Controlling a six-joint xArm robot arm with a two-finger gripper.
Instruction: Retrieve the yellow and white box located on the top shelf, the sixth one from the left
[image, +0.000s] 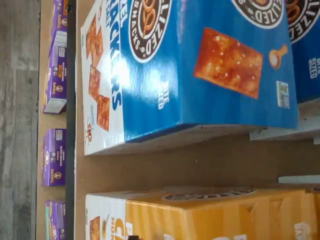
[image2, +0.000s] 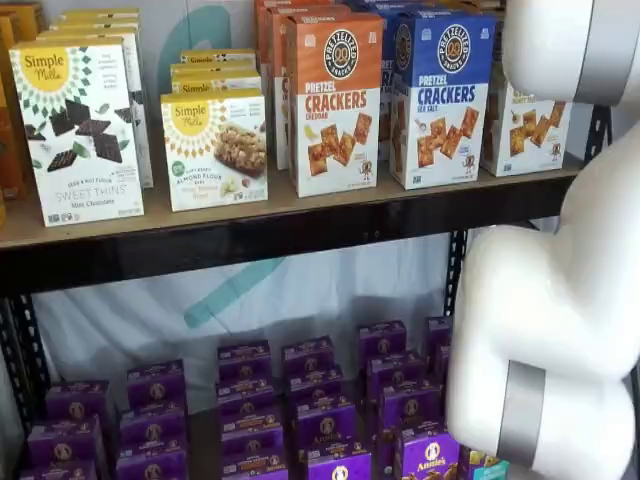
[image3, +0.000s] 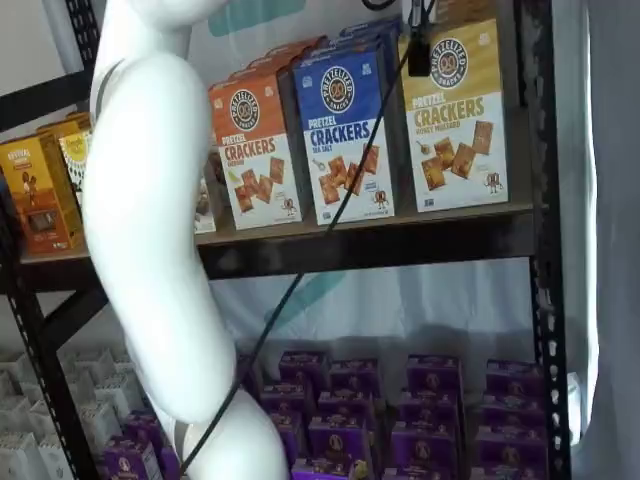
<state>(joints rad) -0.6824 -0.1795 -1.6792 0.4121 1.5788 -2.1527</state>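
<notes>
The yellow box (image3: 456, 118) is standing upright at the right end of the top shelf (image3: 400, 240), just beside the blue box (image3: 345, 135), with the orange box (image3: 255, 150) next along. In a shelf view, black fingers (image3: 419, 50) are hanging from the upper edge right in front of the yellow box's top, a cable (image3: 300, 270) trailing down beside them; the gripper (image3: 419, 55) is showing too little to say whether it's open or closed, and I can't tell if it's touching the box. The white arm (image2: 545, 330) is filling the right side of the other shelf view, covering most of the yellow box (image2: 530, 125). The wrist view is looking across the blue box (image: 200, 65) and the yellow box (image: 200, 215), bare shelf board (image: 200, 165) between them. Purple boxes (image2: 320, 410) are sitting on the lower shelf.
</notes>
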